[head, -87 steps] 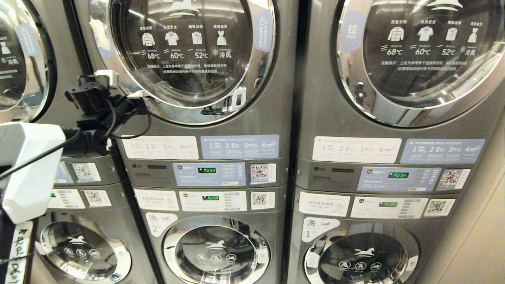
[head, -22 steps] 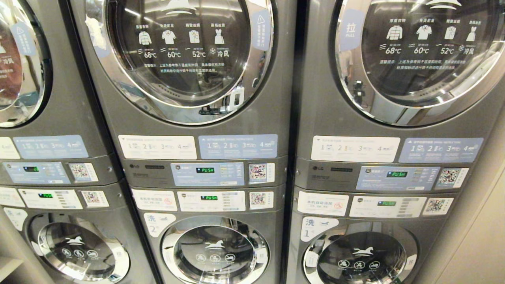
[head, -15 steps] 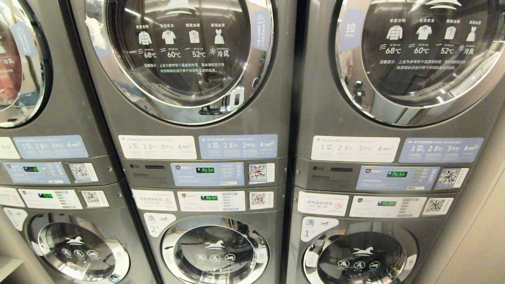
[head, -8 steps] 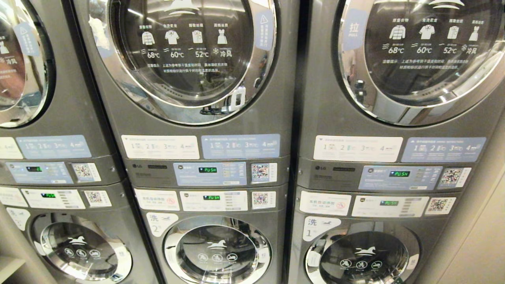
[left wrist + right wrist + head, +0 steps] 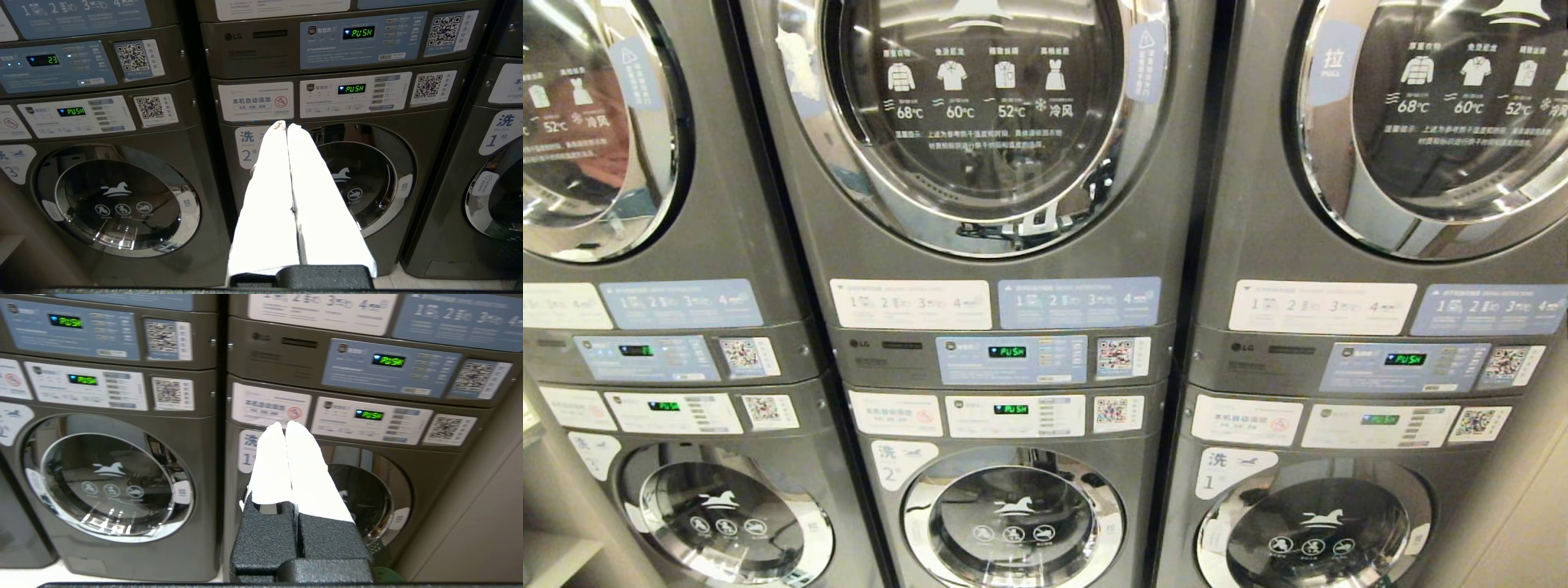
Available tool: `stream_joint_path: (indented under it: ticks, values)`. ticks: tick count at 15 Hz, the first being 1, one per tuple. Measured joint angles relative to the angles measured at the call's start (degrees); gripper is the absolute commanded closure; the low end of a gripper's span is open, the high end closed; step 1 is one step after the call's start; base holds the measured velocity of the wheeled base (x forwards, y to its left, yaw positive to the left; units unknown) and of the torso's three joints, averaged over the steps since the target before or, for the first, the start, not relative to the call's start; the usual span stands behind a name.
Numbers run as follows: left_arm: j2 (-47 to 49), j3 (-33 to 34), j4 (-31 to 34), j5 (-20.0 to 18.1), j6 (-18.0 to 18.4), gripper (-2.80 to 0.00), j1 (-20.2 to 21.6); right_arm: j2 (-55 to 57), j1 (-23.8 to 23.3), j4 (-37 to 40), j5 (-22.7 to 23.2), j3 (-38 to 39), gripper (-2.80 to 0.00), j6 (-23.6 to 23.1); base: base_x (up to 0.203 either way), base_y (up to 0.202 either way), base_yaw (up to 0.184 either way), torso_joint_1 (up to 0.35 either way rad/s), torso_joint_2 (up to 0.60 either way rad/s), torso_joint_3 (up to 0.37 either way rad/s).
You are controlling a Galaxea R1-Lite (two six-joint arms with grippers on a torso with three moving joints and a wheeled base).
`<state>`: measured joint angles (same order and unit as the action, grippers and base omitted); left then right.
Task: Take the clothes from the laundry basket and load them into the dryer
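both sets of jaws are pressed together with nothing between them: the left gripper [image 5: 286,125] has its two white fingers [image 5: 269,192] touching along their length, pointed toward the lower washer labelled 2 [image 5: 359,179], and the right gripper [image 5: 285,425] has its white fingers [image 5: 304,473] closed the same way, pointed toward the lower washer labelled 1 [image 5: 367,498]. neither arm shows in the head view.

three grey metal stacked laundry towers fill the head view side by side. the middle tower's upper dryer [image 5: 988,122] has a large round chrome-ringed glass door, closed, printed with white garment icons and temperatures. the right tower's upper dryer [image 5: 1437,122] has a matching closed door with a pale pull tag at its left rim. the left tower's upper dryer [image 5: 596,131] is only partly in view, with something reddish behind its glass.

below each dryer door sit white and blue instruction stickers [image 5: 1078,302], then control panels with small green displays [image 5: 1006,351] and qr code labels [image 5: 1123,357].

part of the green laundry basket shows low in the right wrist view; the clothes are not visible in any view.
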<state>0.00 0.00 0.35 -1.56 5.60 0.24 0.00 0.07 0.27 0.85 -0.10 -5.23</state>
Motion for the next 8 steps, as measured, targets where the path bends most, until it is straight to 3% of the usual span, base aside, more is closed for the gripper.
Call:
stream_joint_path:
  ticks: [8]
  values:
    - [0.0,0.0,0.1,0.0,0.1,0.00,0.0,0.0,0.0,0.0,0.0,0.0,0.00,0.0,0.000,0.188,-0.002,0.003,0.00,0.002]
